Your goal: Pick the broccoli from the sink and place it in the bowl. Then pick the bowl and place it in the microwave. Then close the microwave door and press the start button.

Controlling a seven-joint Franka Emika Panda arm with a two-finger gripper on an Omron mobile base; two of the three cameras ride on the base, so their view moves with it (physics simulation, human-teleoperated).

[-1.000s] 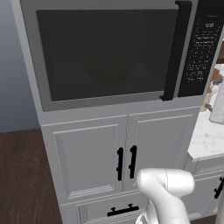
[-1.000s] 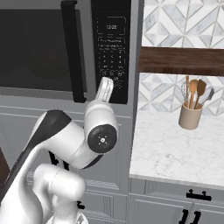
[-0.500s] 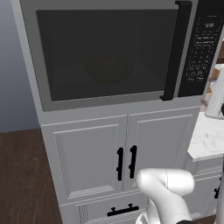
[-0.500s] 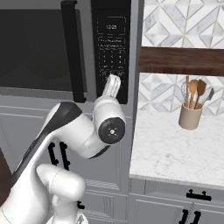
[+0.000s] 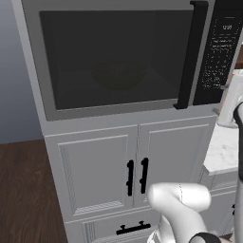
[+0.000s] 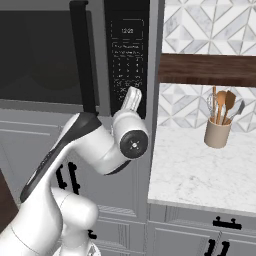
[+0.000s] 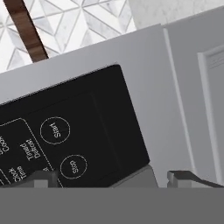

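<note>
The microwave (image 5: pixel 118 115) is built in above grey cabinets. The microwave door (image 5: pixel 114 57) is shut, its black bar handle (image 5: pixel 190 52) standing upright beside the keypad (image 6: pixel 127 55). A dim round shape behind the tinted window looks like the bowl (image 5: pixel 118 76). My gripper (image 6: pixel 132 97) hovers close in front of the keypad's lower right part, open, with nothing between its fingers. The hand view looks along the gripper (image 7: pixel 111 178) at the round Start button (image 7: pixel 54 130), with the Stop button (image 7: pixel 73 166) beside it. The broccoli and the sink are out of view.
Grey cabinet doors (image 5: pixel 133 171) with black handles lie below the microwave. Right of it is a white marble counter (image 6: pixel 200 170) with a beige utensil holder (image 6: pixel 218 132), and a dark wooden shelf (image 6: pixel 207 70) runs above on the tiled wall.
My arm has swung to the right and the hand has crept a little right along the lower keypad. The gripper stays open and the door stays shut.
</note>
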